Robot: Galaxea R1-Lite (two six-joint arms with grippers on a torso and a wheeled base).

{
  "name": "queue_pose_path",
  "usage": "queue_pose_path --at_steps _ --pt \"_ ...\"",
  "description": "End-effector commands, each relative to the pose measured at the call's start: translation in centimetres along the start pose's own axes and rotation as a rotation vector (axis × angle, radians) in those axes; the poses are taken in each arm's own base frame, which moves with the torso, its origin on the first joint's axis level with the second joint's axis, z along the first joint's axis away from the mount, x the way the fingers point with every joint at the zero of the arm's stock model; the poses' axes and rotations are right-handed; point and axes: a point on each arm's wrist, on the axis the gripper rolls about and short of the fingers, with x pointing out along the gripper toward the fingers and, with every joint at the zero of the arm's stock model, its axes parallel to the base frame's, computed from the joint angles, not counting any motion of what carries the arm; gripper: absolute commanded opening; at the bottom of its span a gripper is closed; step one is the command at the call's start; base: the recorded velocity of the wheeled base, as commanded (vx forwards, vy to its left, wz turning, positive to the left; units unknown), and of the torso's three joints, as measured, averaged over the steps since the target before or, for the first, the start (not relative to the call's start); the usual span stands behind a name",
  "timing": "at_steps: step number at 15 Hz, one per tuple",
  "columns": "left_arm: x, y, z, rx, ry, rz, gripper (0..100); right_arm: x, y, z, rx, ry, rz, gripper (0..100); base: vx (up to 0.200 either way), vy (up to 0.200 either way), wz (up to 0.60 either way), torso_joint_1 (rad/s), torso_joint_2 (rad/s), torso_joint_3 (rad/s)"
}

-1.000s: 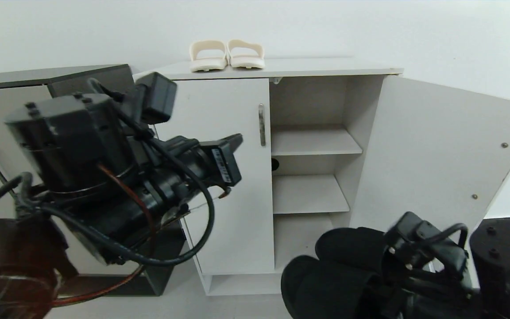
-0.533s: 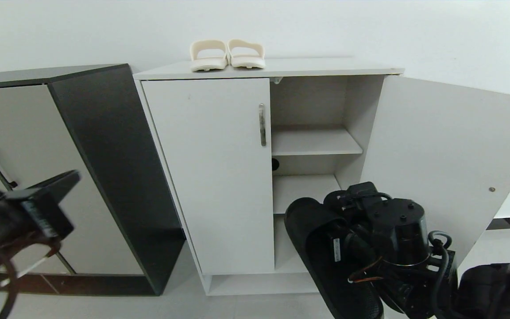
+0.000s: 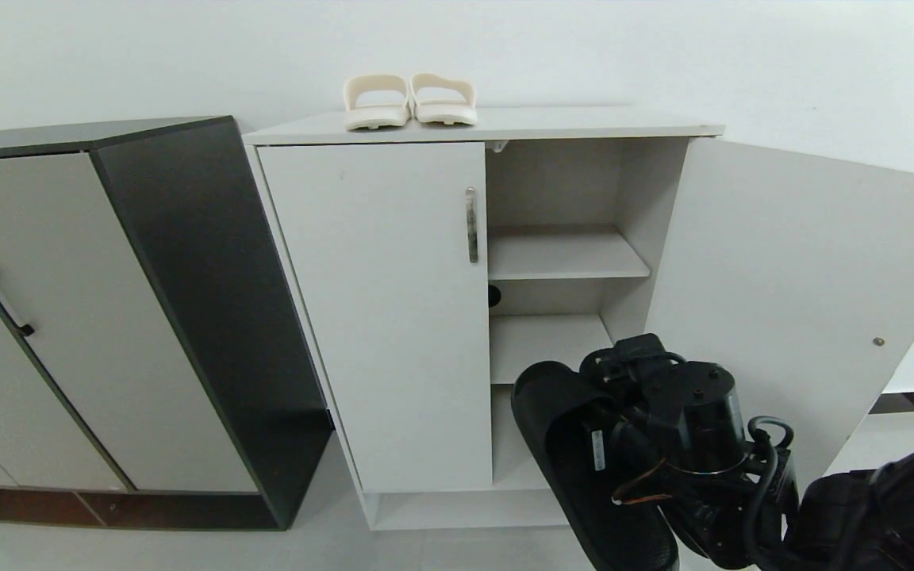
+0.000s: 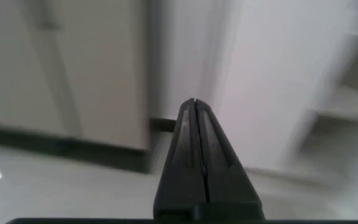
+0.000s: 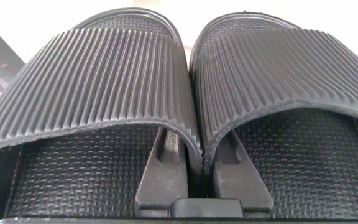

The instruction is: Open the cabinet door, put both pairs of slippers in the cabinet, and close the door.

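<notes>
The white cabinet (image 3: 489,124) has its right door (image 3: 790,277) swung open and its left door (image 3: 378,317) closed. A beige pair of slippers (image 3: 409,101) rests on its top. My right gripper (image 5: 194,149) is shut on the black pair of slippers (image 3: 568,444), one finger under each strap, pinching the two inner walls together (image 5: 191,93). The black pair hangs soles-left in front of the cabinet's bottom compartment (image 3: 516,460). My left gripper (image 4: 194,106) is shut with nothing in it, well above the floor, to the left of the cabinet.
Inside the open half are an upper shelf (image 3: 564,254) and a middle shelf (image 3: 548,345), both bare. A dark-sided cabinet (image 3: 187,277) with grey doors stands against the white one on the left. Bare grey floor lies in front.
The left arm has dropped out of the head view. The right gripper has carried the black slippers forward, close to the cabinet's lower opening.
</notes>
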Motion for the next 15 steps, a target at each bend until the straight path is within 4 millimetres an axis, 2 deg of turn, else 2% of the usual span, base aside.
queue_pose_path --at_steps 1,4,9,15 --pt "-0.9 -0.4 -2.4 0.018 -0.023 -0.194 0 -0.2 0.1 -0.2 -0.004 0.004 0.008 0 0.000 0.000 0.00 0.000 0.00 0.000" --pt "-0.9 -0.5 -2.4 0.098 -0.031 -0.220 0 -0.6 0.6 -0.3 -0.003 -0.009 0.039 0 0.000 0.000 0.00 0.000 0.00 0.000" --pt "-0.9 -0.5 -2.4 0.055 -0.027 -0.213 0 -1.1 1.6 0.0 0.001 -0.024 0.069 0 0.000 0.000 0.00 0.000 0.00 0.000" --pt "-0.9 -0.5 -2.4 0.049 -0.026 -0.213 0 -0.4 2.2 0.4 0.013 -0.036 0.066 0 0.000 0.000 0.00 0.000 0.00 0.000"
